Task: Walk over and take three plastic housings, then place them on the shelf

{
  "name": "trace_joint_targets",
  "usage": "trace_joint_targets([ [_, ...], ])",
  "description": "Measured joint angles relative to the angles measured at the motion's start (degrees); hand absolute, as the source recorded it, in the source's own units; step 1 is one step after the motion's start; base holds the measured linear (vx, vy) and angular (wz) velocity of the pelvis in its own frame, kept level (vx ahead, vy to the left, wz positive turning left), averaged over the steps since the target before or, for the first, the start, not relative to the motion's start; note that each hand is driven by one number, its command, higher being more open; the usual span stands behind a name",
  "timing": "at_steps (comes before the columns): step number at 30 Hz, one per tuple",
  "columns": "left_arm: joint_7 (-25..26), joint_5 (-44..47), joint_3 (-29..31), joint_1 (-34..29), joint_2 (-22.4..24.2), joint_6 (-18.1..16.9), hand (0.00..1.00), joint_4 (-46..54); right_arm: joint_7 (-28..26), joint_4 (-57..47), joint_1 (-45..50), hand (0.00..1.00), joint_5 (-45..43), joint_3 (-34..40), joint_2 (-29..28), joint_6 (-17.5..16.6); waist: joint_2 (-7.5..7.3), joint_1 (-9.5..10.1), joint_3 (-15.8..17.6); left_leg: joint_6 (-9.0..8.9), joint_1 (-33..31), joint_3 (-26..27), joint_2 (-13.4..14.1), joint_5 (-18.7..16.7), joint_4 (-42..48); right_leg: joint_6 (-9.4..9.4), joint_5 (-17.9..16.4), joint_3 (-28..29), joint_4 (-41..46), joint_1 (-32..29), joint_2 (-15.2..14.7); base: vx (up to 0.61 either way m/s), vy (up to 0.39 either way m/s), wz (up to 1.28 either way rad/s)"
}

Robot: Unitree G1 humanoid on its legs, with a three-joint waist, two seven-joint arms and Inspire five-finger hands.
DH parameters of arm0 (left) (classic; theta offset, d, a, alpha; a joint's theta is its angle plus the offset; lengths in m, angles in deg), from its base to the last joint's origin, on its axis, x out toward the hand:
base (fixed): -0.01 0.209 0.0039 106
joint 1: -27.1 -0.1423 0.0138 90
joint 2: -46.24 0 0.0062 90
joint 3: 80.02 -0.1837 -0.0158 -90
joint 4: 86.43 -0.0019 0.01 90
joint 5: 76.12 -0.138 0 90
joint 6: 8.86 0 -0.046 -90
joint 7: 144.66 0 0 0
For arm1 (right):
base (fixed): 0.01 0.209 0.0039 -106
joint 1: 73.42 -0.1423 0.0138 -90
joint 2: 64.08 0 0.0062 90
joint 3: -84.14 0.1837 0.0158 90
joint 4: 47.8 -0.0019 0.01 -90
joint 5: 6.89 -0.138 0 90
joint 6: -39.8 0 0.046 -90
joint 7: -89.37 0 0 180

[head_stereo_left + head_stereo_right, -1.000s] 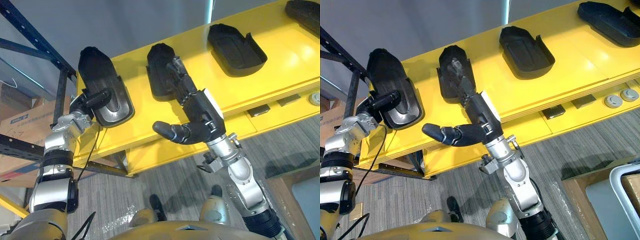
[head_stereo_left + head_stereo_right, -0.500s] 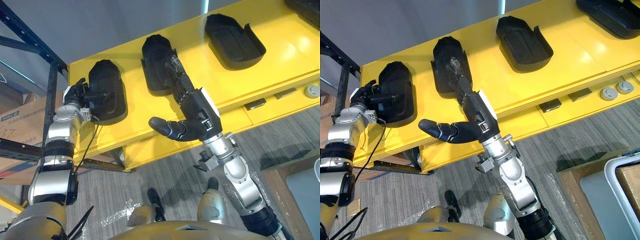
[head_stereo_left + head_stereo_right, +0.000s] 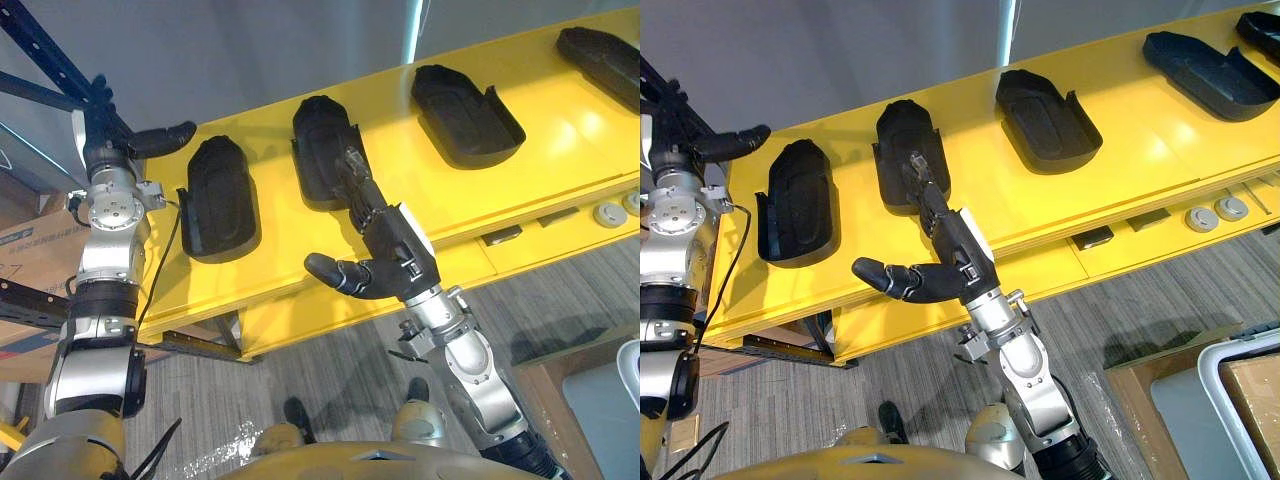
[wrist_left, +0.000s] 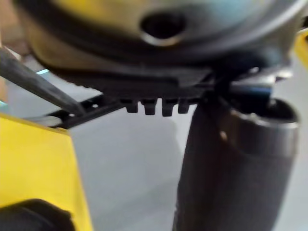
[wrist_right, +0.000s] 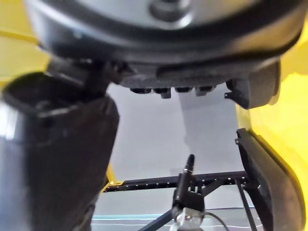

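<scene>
Left hand (image 3: 140,140), having released the leftmost housing (image 3: 218,198), is hovering apparently open past the end of the yellow shelf (image 3: 570,140); right hand (image 3: 390,245) is reaching straight-fingered over the second housing (image 3: 320,145).

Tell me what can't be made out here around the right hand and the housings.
Second housing: near end hidden under the right hand in both eye views; contact cannot be told.
Last housing: cut off by the right eye view's edge.
Round parts on the ledge of the table: too small to identify.
</scene>
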Motion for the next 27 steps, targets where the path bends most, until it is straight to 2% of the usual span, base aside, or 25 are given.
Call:
trace_joint_targets([
  [2, 0.8, 0.5, 0.1, -2.2, 1.0, -0.9, 1.00, 7.5, 0.4, 1.1, -0.1, 1.00, 2.2, 0.1, -0.2, -0.5, -0.31, 0.16, -0.4, -0.05, 0.6, -0.1, 0.2, 0.0, 0.0, 0.00, 0.1, -0.5, -0.5, 1.0, 0.2, 0.00, -0.007, 0.02],
  [3, 0.7, 1.0, 0.2, -5.2, 3.0, -2.2, 1.00, 15.5, 1.1, 2.1, -0.2, 1.00, 5.3, 0.3, 0.1, -0.6, -0.49, 0.54, -1.1, -0.29, 1.0, -0.2, 0.3, -0.2, 0.0, 0.00, 0.1, -0.8, -0.8, 1.7, 0.3, 0.01, -0.012, 0.05],
  [4, -0.7, 2.1, 0.3, -9.2, 5.4, -5.1, 1.00, 23.8, 1.7, 3.1, -0.5, 1.00, 8.5, 0.4, 0.5, -0.6, -0.58, 0.94, -2.3, -0.45, 0.8, -0.3, 0.4, -0.3, 0.0, 0.05, 0.2, -1.0, -1.3, 1.9, 0.4, 0.01, -0.003, 0.06],
  [6, -3.3, 2.2, -0.9, -14.0, 9.2, -9.4, 1.00, 32.6, 2.0, 4.9, -1.2, 1.00, 11.0, 1.4, 1.0, -0.5, -0.58, 1.15, -3.1, -0.46, 1.0, -1.5, 0.4, -0.3, 0.0, 0.11, 0.2, -2.4, -1.7, 3.2, 0.4, 0.01, -0.003, 0.26],
  [9, -6.2, 2.0, -2.6, -22.6, 14.7, -13.1, 1.00, 41.7, 3.3, 9.4, -3.1, 1.00, 13.0, 3.1, 1.1, -0.5, -0.30, 1.86, -5.1, -0.51, 0.9, -3.0, 0.4, -0.3, 0.0, 0.15, 0.2, -4.2, -2.6, 4.7, 0.5, -0.01, -0.005, 0.30],
  [11, -9.1, 1.9, -4.9, -30.8, 19.1, -15.6, 1.00, 45.8, 4.5, 11.9, -3.7, 1.00, 12.8, 5.5, 1.0, -0.5, -0.05, 3.54, -6.1, -0.61, 0.7, -4.1, 0.4, -0.3, 0.0, 0.13, 0.2, -5.5, -3.3, 5.9, 0.6, -0.03, 0.002, 0.26],
  [14, -14.3, 2.5, -7.9, -39.1, 21.7, -17.4, 1.00, 46.4, 6.0, 18.1, -7.1, 1.00, 15.0, 6.9, 1.0, -0.6, -0.48, 4.88, -7.2, -0.47, -0.2, -5.8, 0.4, 0.3, -0.4, -0.11, 0.4, -7.4, -4.1, 6.4, 1.0, -0.04, -0.006, 0.29],
  [18, -20.1, 3.2, -11.6, -45.8, 23.5, -18.5, 1.00, 46.4, 6.5, 22.0, -10.3, 1.00, 18.1, 5.9, 1.1, -0.8, -1.13, 7.21, -7.4, -0.87, -0.6, -7.5, 0.4, 1.9, -1.9, -0.17, 0.7, -9.3, -4.4, 6.8, 1.2, -0.01, 0.000, 0.26],
  [22, -23.4, 5.5, -13.2, -50.2, 24.6, -19.3, 1.00, 46.3, 7.6, 25.2, -15.2, 1.00, 24.4, 2.8, 1.1, -1.5, -2.06, 8.11, -7.5, -0.85, -1.5, -9.5, 0.4, 2.6, -2.4, -0.16, 0.7, -11.2, -4.4, 7.1, 1.4, 0.01, -0.005, 0.25],
  [24, -25.9, 10.8, -14.3, -51.9, 24.9, -20.7, 1.00, 45.6, 9.3, 27.4, -17.8, 1.00, 26.5, 0.8, 1.2, -2.5, -2.61, 9.61, -7.2, -0.86, -1.7, -10.3, 0.3, 2.7, -2.4, -0.22, 0.7, -12.0, -4.4, 7.5, 1.4, 0.01, -0.002, 0.19],
  [27, -30.1, 18.7, -16.0, -52.9, 25.0, -23.1, 1.00, 45.6, 11.1, 30.2, -21.2, 1.00, 27.2, -1.2, 1.1, -2.8, -3.24, 10.70, -6.9, -0.81, -3.1, -12.0, 0.2, 3.3, -2.4, -0.37, 0.6, -13.6, -4.4, 7.3, 1.5, -0.01, -0.004, 0.30],
])
